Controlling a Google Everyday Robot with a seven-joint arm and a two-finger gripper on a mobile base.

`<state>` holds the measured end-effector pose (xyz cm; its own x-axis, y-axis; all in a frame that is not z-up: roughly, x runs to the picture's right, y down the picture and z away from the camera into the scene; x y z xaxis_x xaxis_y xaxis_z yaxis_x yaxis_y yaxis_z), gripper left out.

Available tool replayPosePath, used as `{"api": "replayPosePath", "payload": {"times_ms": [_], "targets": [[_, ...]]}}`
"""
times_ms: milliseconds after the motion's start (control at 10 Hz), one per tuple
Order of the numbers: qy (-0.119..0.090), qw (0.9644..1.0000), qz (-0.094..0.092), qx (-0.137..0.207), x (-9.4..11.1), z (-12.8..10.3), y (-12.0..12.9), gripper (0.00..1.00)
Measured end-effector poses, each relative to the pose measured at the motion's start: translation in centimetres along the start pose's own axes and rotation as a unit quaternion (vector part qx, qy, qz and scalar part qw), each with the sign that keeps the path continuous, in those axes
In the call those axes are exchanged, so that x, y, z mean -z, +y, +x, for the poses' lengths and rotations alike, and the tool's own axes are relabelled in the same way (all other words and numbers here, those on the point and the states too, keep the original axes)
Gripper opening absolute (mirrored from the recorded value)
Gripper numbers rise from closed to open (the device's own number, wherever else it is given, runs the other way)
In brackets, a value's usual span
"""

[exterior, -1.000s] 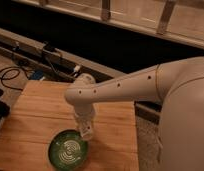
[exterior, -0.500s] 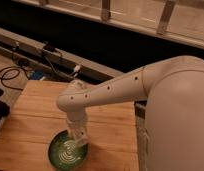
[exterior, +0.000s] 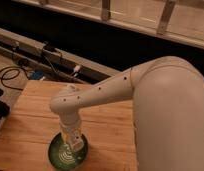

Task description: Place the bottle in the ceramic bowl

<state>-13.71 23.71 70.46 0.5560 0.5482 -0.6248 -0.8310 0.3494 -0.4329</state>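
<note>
Camera view: gripper [exterior: 71, 145] hangs low over the ceramic bowl [exterior: 59, 152], positioned for drop-in; bottle and grip state unreadable.

The white arm [exterior: 120, 85] is reaching left and bending down, the gripper [exterior: 71, 143] pointing straight down.

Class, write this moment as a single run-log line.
arm: reaching over wooden table | gripper: above ceramic bowl | bottle: not visible | placement: unconfirmed
</note>
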Motion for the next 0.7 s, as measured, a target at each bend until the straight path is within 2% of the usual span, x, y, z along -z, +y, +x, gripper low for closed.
{"api": "replayPosePath", "payload": {"times_ms": [100, 200, 700], "targets": [[0.000, 1.0000, 0.000, 0.000, -0.01, 0.02, -0.04, 0.05], [0.000, 1.0000, 0.000, -0.001, 0.01, 0.05, -0.14, 0.14], [0.000, 1.0000, 0.000, 0.000, 0.00, 0.01, -0.03, 0.67]]}}
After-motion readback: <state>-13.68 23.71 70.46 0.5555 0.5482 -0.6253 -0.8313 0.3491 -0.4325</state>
